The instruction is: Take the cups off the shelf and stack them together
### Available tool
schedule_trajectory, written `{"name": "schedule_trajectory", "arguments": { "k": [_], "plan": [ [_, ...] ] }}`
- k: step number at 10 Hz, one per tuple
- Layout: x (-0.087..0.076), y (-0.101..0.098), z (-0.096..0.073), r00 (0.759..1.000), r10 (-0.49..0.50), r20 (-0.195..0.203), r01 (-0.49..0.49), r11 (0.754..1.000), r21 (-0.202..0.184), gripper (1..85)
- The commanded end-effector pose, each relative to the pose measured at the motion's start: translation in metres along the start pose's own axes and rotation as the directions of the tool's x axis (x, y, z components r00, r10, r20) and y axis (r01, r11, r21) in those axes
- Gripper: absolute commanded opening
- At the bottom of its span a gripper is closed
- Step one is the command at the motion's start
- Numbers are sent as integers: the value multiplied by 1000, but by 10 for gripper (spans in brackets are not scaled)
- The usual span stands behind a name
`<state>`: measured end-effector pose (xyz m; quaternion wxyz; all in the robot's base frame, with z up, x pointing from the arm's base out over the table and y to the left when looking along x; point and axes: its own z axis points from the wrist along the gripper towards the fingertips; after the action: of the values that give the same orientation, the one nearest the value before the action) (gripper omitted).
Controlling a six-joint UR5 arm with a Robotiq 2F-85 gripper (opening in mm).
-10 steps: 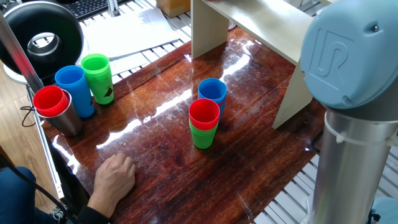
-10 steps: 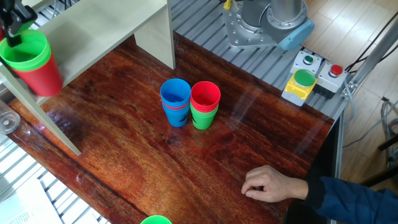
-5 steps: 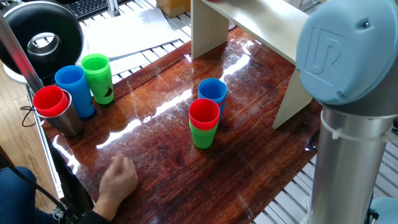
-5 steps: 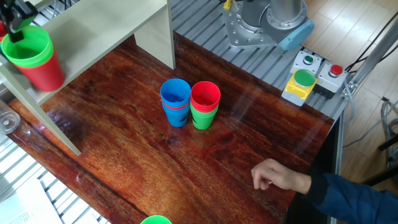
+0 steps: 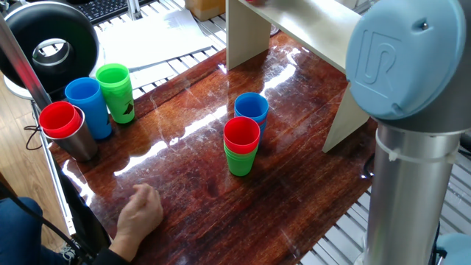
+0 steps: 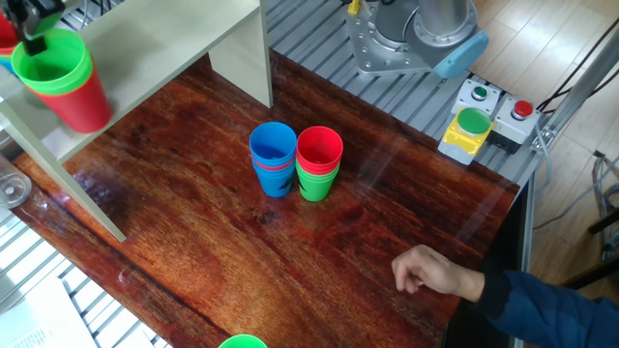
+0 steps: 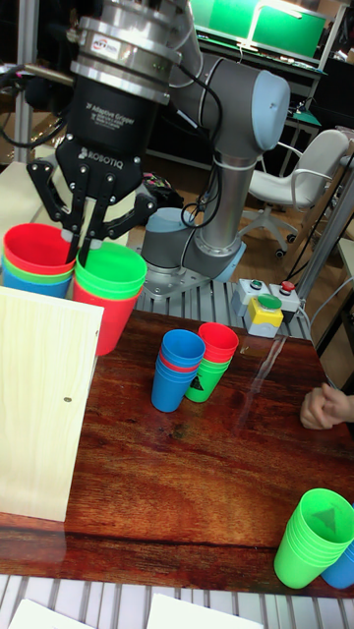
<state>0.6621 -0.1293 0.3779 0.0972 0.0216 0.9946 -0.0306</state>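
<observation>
The gripper [image 7: 81,257] is clamped on the rim of a green-over-red cup stack [image 7: 108,295] lifted off the shelf [image 6: 145,48] (at ten o'clock from the tabletop stacks [image 6: 296,159]), so a one-sided pinch might let it tilt and slip.

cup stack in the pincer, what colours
Green cup nested in a red one; clearest in the tall fixed view.

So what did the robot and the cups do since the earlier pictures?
The claw carried the green and red cup pair a little way along the shelf. The person's hand slid slightly and partly closed. The two stacks in the middle, blue and red on green, stayed put.
</observation>
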Motion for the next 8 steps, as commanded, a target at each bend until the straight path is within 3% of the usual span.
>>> {"name": "schedule_trajectory", "arguments": {
  "k": [1,8],
  "plan": [
    [11,16,-13,999,48,-23,-49,998,-39,17],
    [26,34,-16,986,157,-49,-160,984,-76,17]
  ]
}}
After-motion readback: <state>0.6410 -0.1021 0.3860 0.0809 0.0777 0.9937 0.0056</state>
